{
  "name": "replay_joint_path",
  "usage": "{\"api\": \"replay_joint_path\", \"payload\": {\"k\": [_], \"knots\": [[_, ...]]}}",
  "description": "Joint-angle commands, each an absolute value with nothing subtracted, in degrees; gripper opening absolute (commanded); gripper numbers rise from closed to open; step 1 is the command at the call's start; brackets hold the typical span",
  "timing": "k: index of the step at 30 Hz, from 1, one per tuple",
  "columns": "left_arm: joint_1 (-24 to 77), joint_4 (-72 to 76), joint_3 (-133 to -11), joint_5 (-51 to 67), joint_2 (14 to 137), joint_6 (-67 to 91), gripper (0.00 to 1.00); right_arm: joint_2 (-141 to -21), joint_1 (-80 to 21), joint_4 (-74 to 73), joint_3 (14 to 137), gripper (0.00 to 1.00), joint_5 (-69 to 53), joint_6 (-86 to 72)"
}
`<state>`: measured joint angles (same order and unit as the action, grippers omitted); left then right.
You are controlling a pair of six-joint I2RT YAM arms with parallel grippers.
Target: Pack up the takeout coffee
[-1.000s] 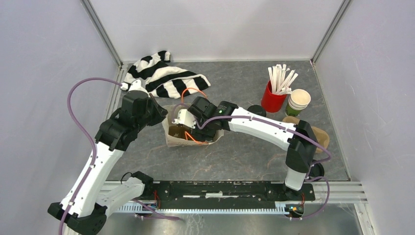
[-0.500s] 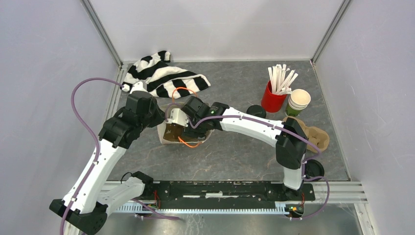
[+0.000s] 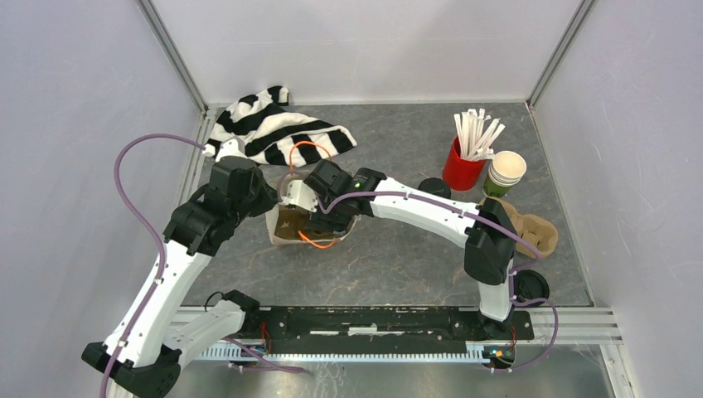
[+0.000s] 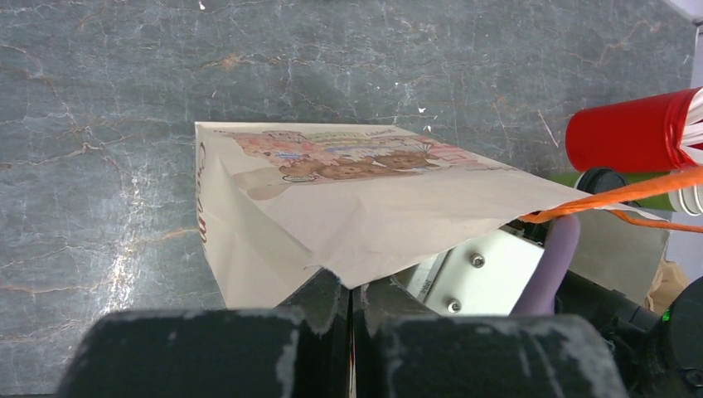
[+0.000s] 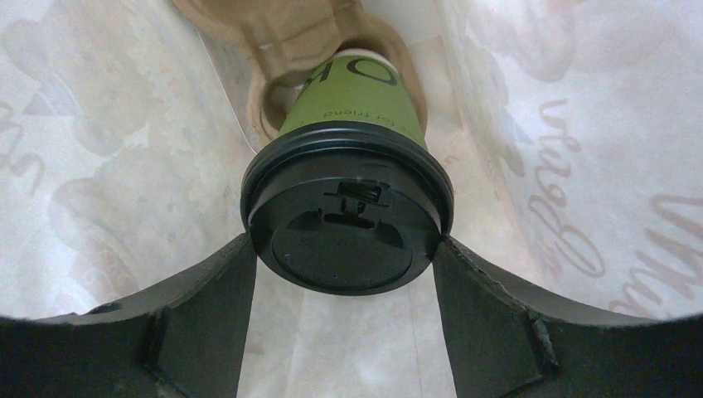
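A brown paper bag (image 3: 283, 225) stands open on the table, mouth upward. My left gripper (image 4: 351, 292) is shut on the bag's upper edge (image 4: 356, 199) and holds it up. My right gripper (image 5: 344, 257) reaches inside the bag, its fingers (image 5: 217, 290) pressed against both sides of the black lid (image 5: 344, 232) of a green takeout coffee cup (image 5: 352, 108). That cup's base sits in a cardboard carrier (image 5: 290, 33) deep in the bag. A second black-lidded cup (image 3: 433, 188) stands on the table behind the right arm.
A red cup of white sticks (image 3: 462, 168) and stacked lidless cups (image 3: 503, 172) stand at the back right. A cardboard carrier (image 3: 537, 232) lies near the right edge. A striped cloth (image 3: 273, 128) is bunched at the back left. Orange bag handles (image 3: 308, 153) loop above the bag.
The right arm has pushed further left into the bag with the cup, and the bag has slid a little left and back. The left gripper keeps its hold on the bag's edge.
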<state>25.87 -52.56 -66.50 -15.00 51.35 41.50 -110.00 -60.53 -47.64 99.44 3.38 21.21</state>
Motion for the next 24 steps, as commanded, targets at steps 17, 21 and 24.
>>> {"api": "replay_joint_path", "payload": {"k": [17,21,24], "knots": [[26.1,-53.1,-65.7,-14.0,49.8,44.1,0.02,-105.6,-64.3,-58.8,113.2,0.98,8.2,6.8],[26.0,-53.5,-65.0,-13.4,49.4,44.5,0.02,-104.3,-64.6,-58.8,114.6,0.98,9.1,3.4],[26.0,-53.2,-64.7,-12.6,49.3,44.6,0.02,-103.2,-64.8,-57.7,114.0,0.98,8.5,3.3]]}}
